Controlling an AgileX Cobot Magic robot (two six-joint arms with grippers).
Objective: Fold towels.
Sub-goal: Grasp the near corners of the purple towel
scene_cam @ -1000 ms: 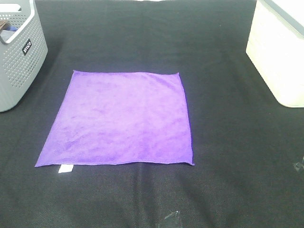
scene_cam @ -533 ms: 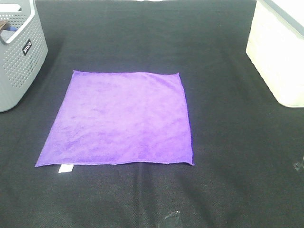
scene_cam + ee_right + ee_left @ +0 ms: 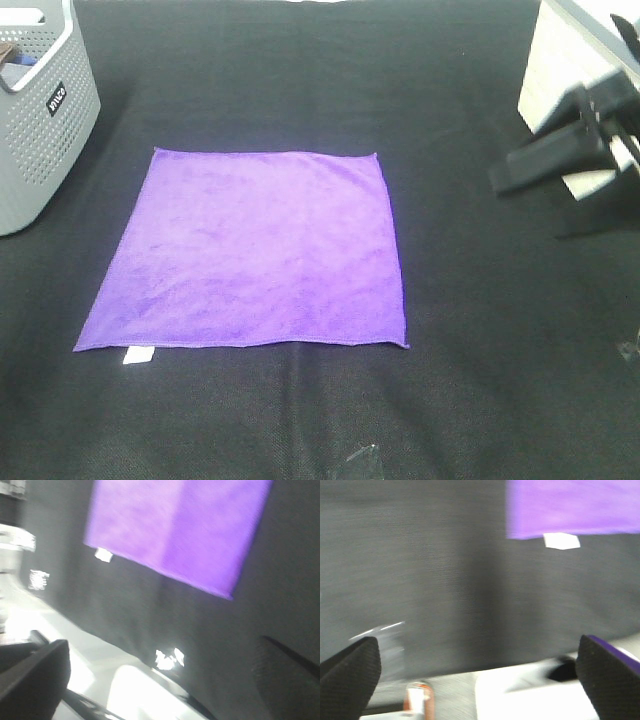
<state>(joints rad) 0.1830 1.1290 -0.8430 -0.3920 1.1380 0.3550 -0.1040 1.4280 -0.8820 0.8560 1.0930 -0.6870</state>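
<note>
The purple towel (image 3: 255, 250) lies flat and fully spread on the black table, with its small white tag (image 3: 138, 355) at the near left corner. My right gripper (image 3: 520, 165) hangs above the table to the right of the towel, well clear of it. In the right wrist view the right gripper (image 3: 162, 652) is open, with the towel (image 3: 175, 530) far ahead. My left gripper is out of the high view. In the left wrist view the left gripper (image 3: 477, 652) is open and empty near the table's front edge, with the towel's corner (image 3: 570, 505) and tag (image 3: 561, 540) ahead.
A grey perforated basket (image 3: 40, 120) stands at the back left. A cream bin (image 3: 560, 60) stands at the back right, just behind my right gripper. Small bits of clear tape (image 3: 360, 455) lie on the black table near the front edge.
My right arm has come into the high view from the right, in front of the cream bin. The towel has not moved.
</note>
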